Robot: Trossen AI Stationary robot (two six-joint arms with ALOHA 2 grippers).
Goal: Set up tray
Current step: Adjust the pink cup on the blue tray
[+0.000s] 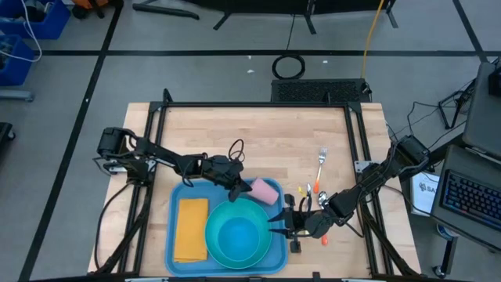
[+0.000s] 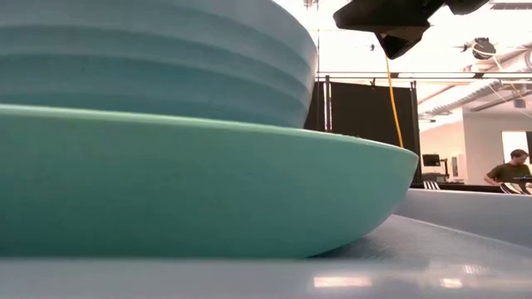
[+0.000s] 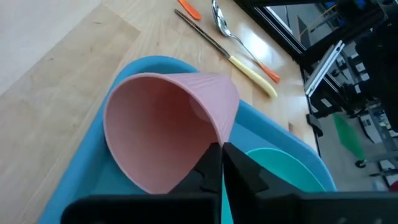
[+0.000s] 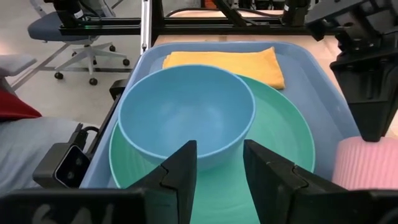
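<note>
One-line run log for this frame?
left gripper: shut on pink cup rim, over tray | right gripper: open, facing blue bowl on plate | napkin: in tray

We can read only a partial "SAM" on a white box at three o'clock off the counter.

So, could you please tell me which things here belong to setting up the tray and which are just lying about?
Part of the job:
tray
orange napkin
turquoise plate
blue bowl
pink cup, held by the left gripper

Lying about:
cable coil
keyboard
</note>
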